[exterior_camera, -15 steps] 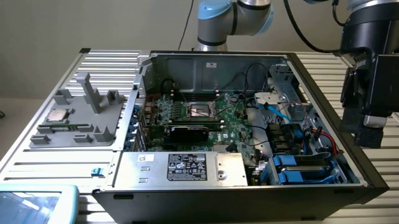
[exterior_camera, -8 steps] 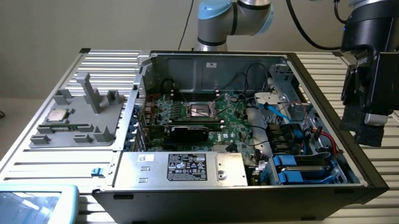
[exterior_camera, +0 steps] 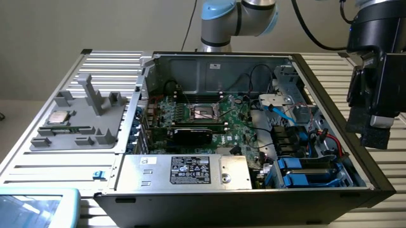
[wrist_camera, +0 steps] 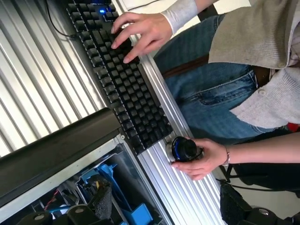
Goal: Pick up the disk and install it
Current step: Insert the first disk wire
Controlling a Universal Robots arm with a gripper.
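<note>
My tool (exterior_camera: 366,127) hangs outside the PC case (exterior_camera: 254,206), just off the side wall by the drive bay, above rim lvl, touching nothing. Its fingers are spread wide w/ nothing between them. In the wrist view both foam pads (wrist_camera: 101,200) sit well apart over the case edge and the slatted worktop (wrist_camera: 187,197).

As for the disk (exterior_camera: 307,179), it looks to be down in the drive bay at the case corner nearest the tool, blue rails showing. Two blue-railed units lie there side by side & I can't tell which is which; no label visible.

Inside the case the motherboard (exterior_camera: 203,114) is in the middle, and a silver box w/ black label (exterior_camera: 190,170) sits next to the bay. On the case's far side from the tool, a grey fixture tray (exterior_camera: 82,137) carries a small square chip (exterior_camera: 60,117).

On the tool's side of the case a person sits at the worktop, one hand (wrist_camera: 140,32) on a black keyboard (wrist_camera: 117,89), other hand (wrist_camera: 204,158) on a round black knob (wrist_camera: 183,149).
</note>
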